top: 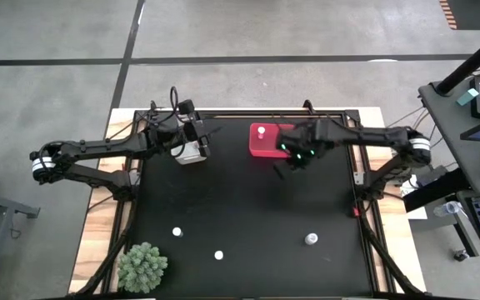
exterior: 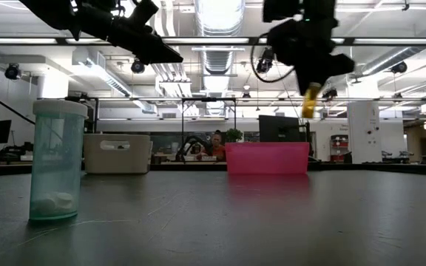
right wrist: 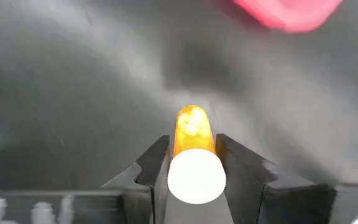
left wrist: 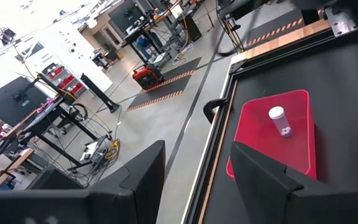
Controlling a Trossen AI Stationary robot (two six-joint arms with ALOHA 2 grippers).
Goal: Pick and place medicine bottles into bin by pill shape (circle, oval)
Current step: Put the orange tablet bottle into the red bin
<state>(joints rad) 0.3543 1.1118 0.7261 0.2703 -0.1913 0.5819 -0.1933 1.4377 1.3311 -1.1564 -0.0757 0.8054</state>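
High view: one bottle in red bin; right gripper clamps amber bottle; left gripper empty, apart, above light grey bin; three bottles left on desk.

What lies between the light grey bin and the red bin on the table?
Nothing: in the high view, only bare black table separates the light grey bin from the red bin. The low view shows the same gap.
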